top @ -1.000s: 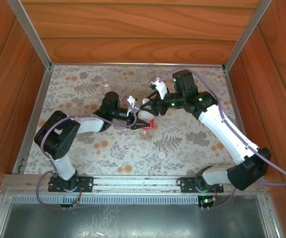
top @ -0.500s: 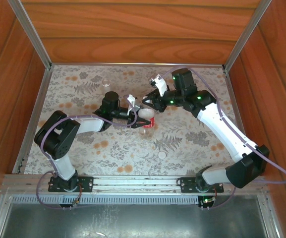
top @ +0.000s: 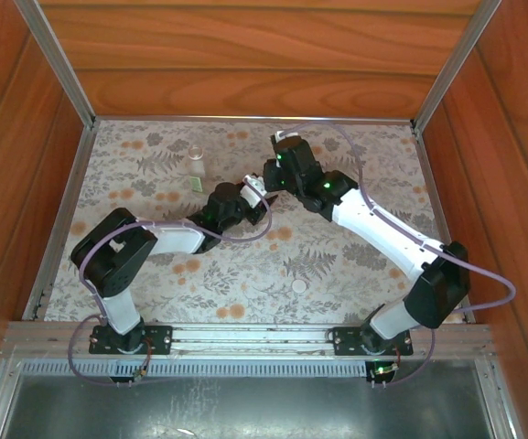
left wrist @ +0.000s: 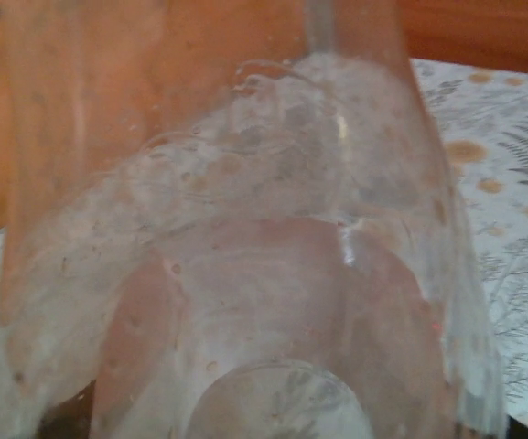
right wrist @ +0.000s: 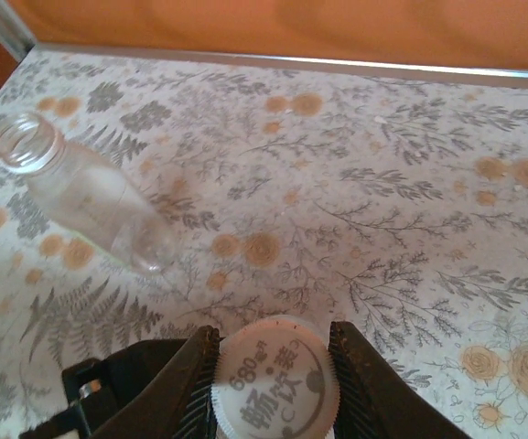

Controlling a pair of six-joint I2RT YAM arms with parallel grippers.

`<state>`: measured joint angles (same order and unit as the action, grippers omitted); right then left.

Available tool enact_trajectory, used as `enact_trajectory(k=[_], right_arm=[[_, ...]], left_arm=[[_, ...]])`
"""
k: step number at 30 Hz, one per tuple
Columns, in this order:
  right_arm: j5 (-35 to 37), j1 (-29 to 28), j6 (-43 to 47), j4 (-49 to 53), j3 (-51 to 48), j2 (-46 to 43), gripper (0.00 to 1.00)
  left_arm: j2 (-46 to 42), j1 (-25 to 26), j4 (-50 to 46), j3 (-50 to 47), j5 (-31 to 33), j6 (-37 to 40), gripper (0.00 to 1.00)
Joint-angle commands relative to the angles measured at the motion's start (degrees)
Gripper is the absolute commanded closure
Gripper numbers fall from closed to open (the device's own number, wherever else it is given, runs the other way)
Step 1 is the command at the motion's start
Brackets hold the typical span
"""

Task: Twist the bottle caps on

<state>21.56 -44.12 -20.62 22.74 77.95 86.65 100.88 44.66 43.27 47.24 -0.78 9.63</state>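
Note:
A clear bottle (left wrist: 264, 274) sits right up against the left wrist camera, its plastic tinged red; my left gripper (top: 250, 203) is shut on it, its fingers hidden. My right gripper (top: 265, 183) meets the left one at mid-table. It is shut on a white ribbed cap (right wrist: 275, 384) with grey print, one black finger (right wrist: 177, 375) on each side. The other bottle (top: 195, 167), with its pale greenish label, stands uncapped at the back left, and shows in the right wrist view as an open-necked bottle (right wrist: 71, 187). A second white cap (top: 299, 286) lies on the cloth near the front.
A floral cloth (top: 355, 265) covers the table. Wooden walls (top: 264, 64) and aluminium posts (top: 58, 64) enclose it at the back and both sides. The two arms cross the middle of the cloth.
The right gripper has shut on the cap and moved back. The left gripper has swung back with its bottle, uncovering the greenish-label bottle in the top view.

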Motion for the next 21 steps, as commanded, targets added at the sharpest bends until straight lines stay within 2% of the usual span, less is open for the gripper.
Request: enact_trajectory(k=[1, 3, 5, 8, 11, 13, 15, 21], right_arm=[[7.88, 0.23, -0.16, -2.54, -0.59, 0.35, 0.92], [1.94, 1.12, 4.22, -4.26, -1.29, -1.44, 0.81], [-8.91, 2.61, 9.56, -6.3, -2.33, -4.07, 0.59], [-22.9, 4.69, 15.8, -6.69, -3.16, -7.71, 0.31], [-32.96, 6.47, 19.08, -5.38, -3.86, -11.08, 0.2], [-39.48, 7.99, 19.4, -5.49, -4.73, -13.06, 0.19], [-43.43, 9.1, 18.88, -5.69, -5.4, -14.42, 0.18], [-45.99, 10.77, 18.29, -2.32, -5.47, -14.56, 0.18]], left_arm=[[-0.99, 2.64, 4.81, -0.03, 2.15, 7.37, 0.45], [-1.63, 0.88, 4.76, -1.45, -7.18, 6.49, 0.45], [-1.68, -2.34, 4.76, -2.28, -23.44, 2.47, 0.44], [-0.16, -6.64, 4.73, -0.68, -44.99, -4.88, 0.44], [2.53, -8.26, 4.72, 2.37, -59.81, -9.67, 0.44], [3.42, -8.43, 4.77, 3.53, -63.16, -10.89, 0.44], [3.06, -8.45, 4.71, 3.34, -62.3, -9.76, 0.44], [2.48, -8.43, 4.72, 3.24, -62.63, -8.14, 0.44]])
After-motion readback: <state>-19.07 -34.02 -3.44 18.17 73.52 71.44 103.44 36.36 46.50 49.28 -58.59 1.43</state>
